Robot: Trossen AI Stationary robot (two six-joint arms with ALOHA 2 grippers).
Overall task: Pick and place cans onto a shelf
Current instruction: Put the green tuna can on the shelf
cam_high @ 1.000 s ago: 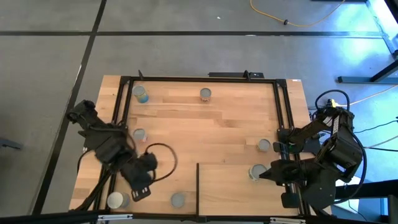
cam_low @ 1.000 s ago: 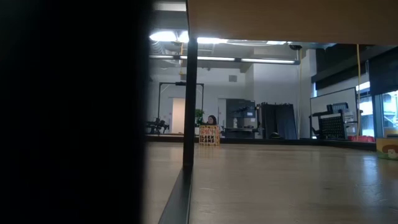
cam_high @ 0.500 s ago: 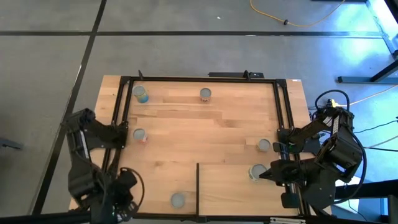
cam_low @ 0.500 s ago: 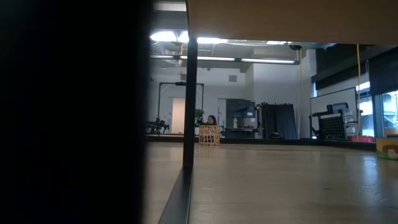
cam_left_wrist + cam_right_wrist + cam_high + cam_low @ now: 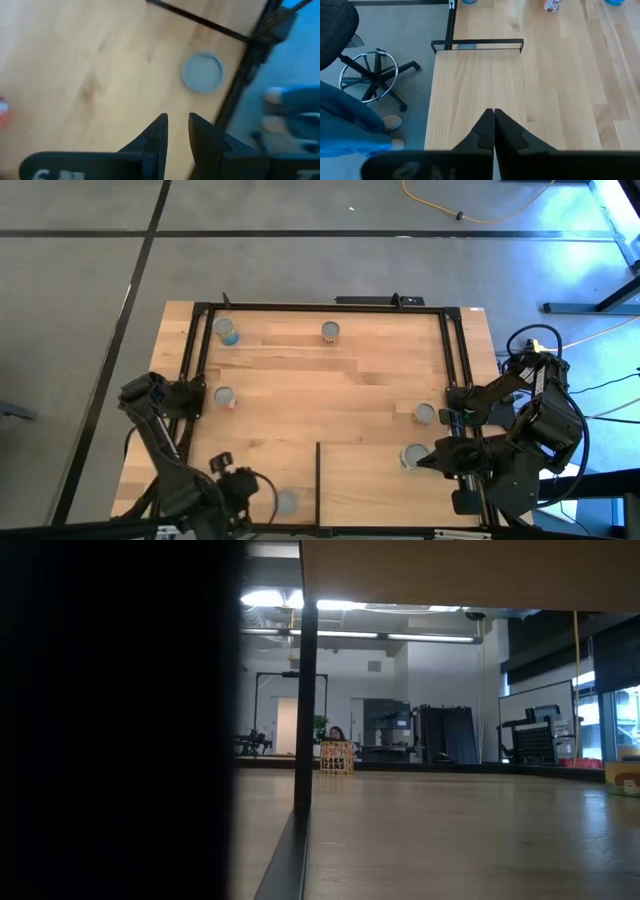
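You've got seven cans in sight, all upright with grey tops: a blue-labelled can (image 5: 227, 331) at the far left corner, one (image 5: 330, 331) mid far edge, one (image 5: 224, 396) left, one (image 5: 425, 413) right, one (image 5: 286, 502) near the front, one front left. The seventh (image 5: 412, 456) stands on the shelf (image 5: 370, 480), a pale plain panel at front right.
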